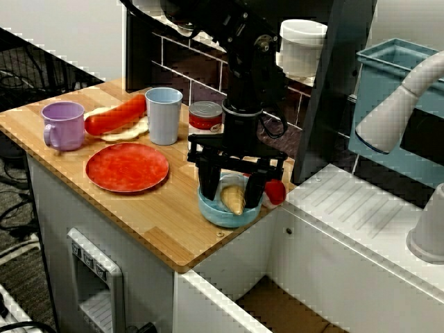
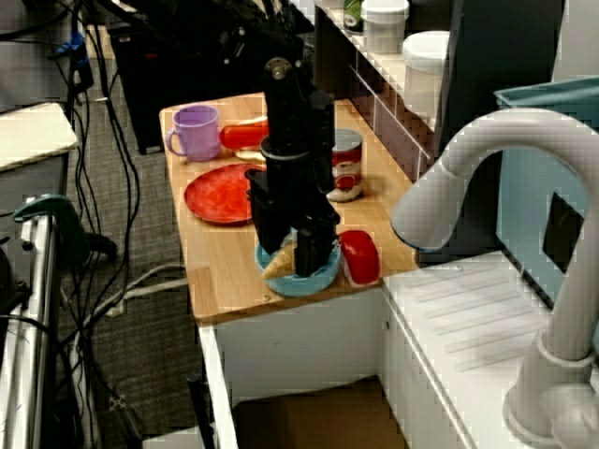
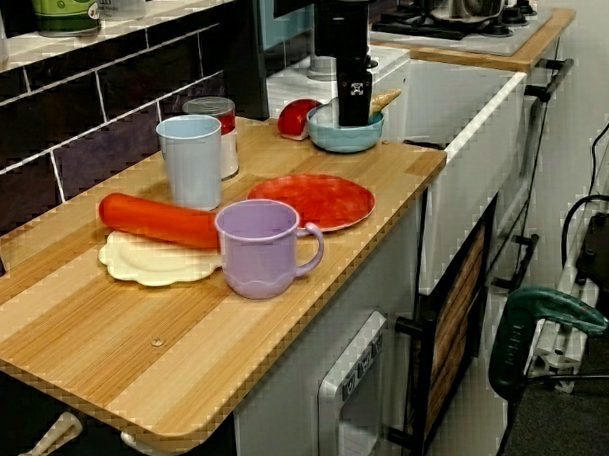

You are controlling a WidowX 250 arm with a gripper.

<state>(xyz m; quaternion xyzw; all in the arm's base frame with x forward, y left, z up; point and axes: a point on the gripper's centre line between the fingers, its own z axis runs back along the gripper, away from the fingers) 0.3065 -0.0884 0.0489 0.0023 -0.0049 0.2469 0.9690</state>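
**Gripper down in the blue bowl, fingers either side of a tan cone**

In the front view the gripper point(image 1: 230, 195) hangs straight down into the blue bowl point(image 1: 211, 214) at the near right corner of the counter. Its jaws are spread wide, one finger to the left and one to the right of the tan cone point(image 1: 234, 202), and the cone's white top fills the space between them. The cone lies in the bowl directly between the fingertips. Its long axis runs far to near, crossing the line between the fingers, and it is tilted. The thick end sits down in the bowl, and the narrow tip points near, up over the rim, as the view past the tap point(image 2: 278, 262) shows. A red toy point(image 1: 275, 192) lies just beside the bowl on the right, and a tin can point(image 1: 205, 116) stands farther back.
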